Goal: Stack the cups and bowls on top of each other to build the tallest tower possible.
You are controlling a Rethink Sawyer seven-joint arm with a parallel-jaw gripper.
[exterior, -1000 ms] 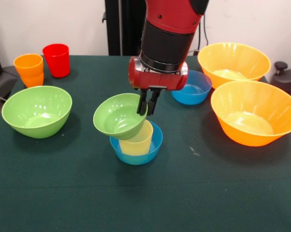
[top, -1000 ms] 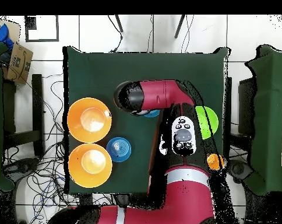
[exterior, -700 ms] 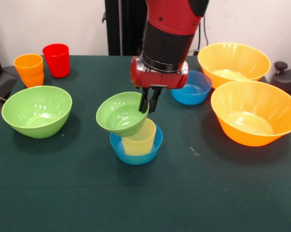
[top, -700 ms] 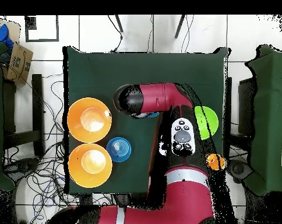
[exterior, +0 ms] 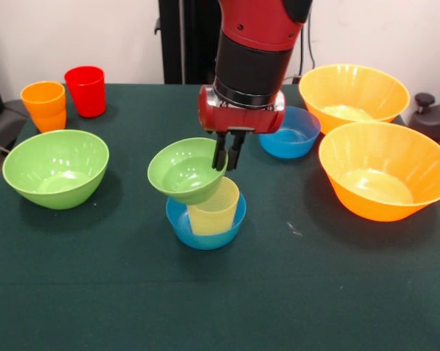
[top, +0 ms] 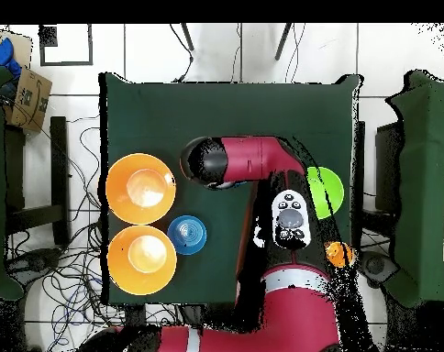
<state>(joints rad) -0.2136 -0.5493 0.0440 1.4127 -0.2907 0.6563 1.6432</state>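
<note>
My gripper is shut on the right rim of a small green bowl. The bowl hangs slightly tilted over the left rim of a pale yellow cup. That cup stands in a small blue bowl at the table's middle; I cannot tell whether the green bowl touches it. An orange cup and a red cup stand at the back left. In the overhead view the arm hides the gripper and this pile.
A large green bowl sits left. A second small blue bowl lies behind the gripper. Two very large orange bowls fill the right side, also seen from overhead.
The gripper has carried the small green bowl a little to the right and up in the front view, and the bowl now hangs less tilted.
</note>
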